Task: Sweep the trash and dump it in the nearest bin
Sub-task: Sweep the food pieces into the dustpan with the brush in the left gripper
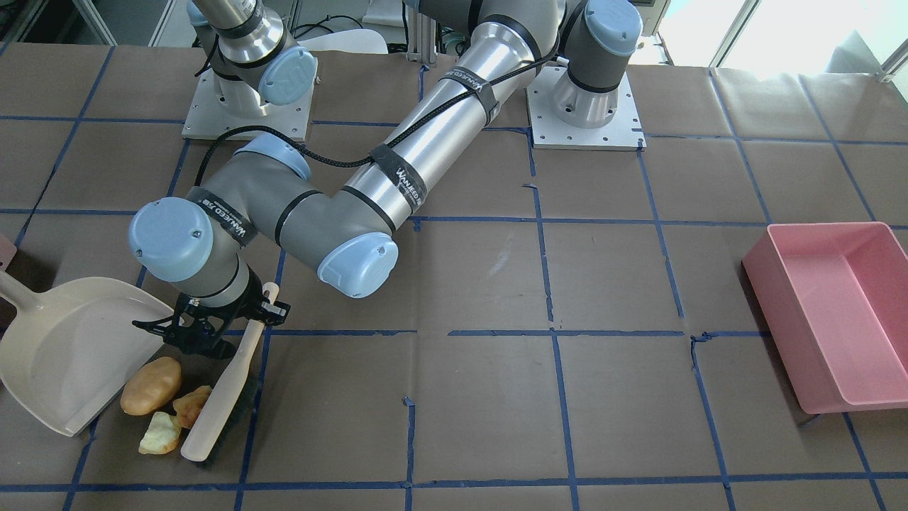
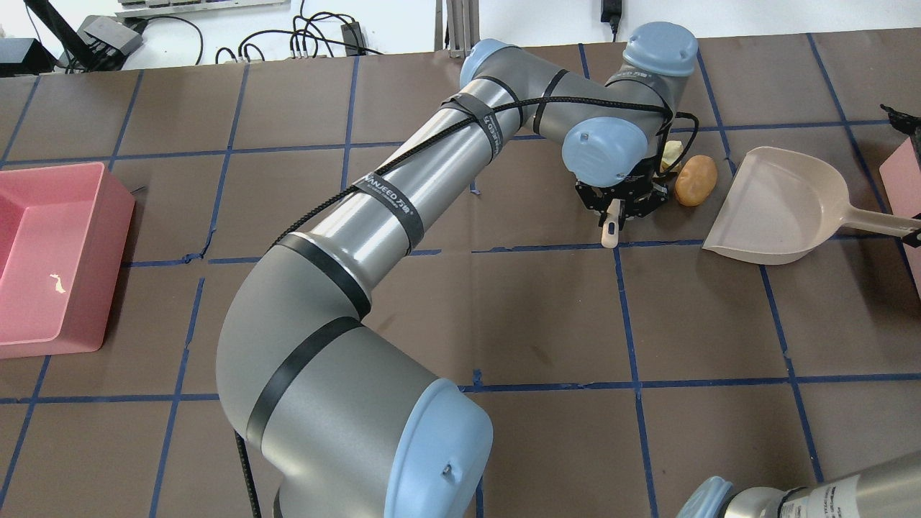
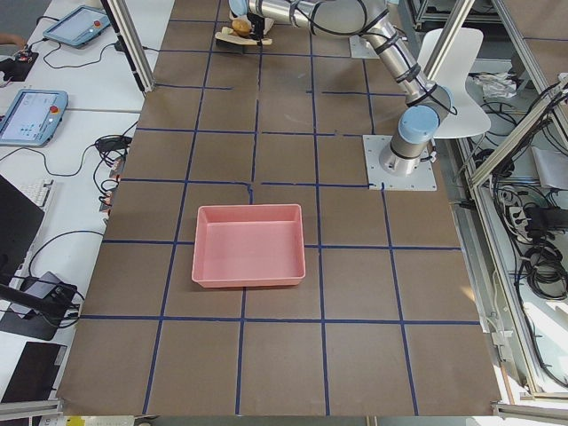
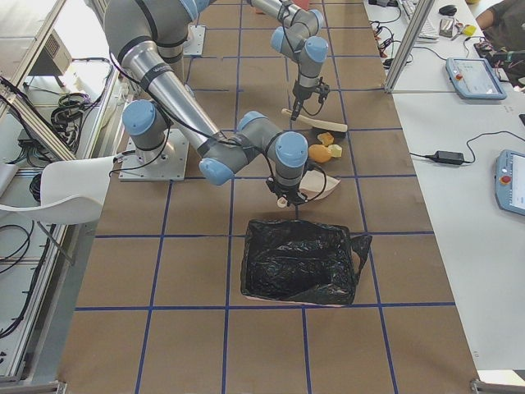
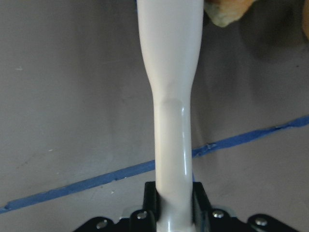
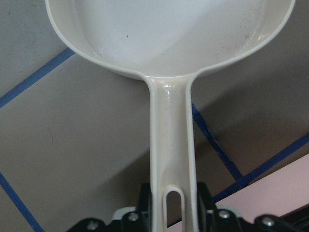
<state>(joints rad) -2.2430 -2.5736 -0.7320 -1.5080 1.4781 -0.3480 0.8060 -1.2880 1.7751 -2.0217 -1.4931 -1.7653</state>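
Three trash lumps lie together on the table: a tan potato-shaped one (image 1: 150, 385), an orange-brown chunk (image 1: 191, 404) and a pale yellow-green chunk (image 1: 161, 434). My left gripper (image 1: 245, 316) is shut on the handle of a cream brush (image 1: 227, 383), whose head rests right beside the lumps. The handle runs up the middle of the left wrist view (image 5: 171, 111). A cream dustpan (image 1: 71, 348) lies on the lumps' other side, mouth toward them. My right gripper (image 6: 170, 198) is shut on the dustpan's handle (image 6: 171, 145).
A bin lined with a black bag (image 4: 299, 258) stands close behind the dustpan. An empty pink bin (image 1: 830, 312) sits far off at the table's other end. My left arm (image 2: 403, 201) stretches across the table's middle.
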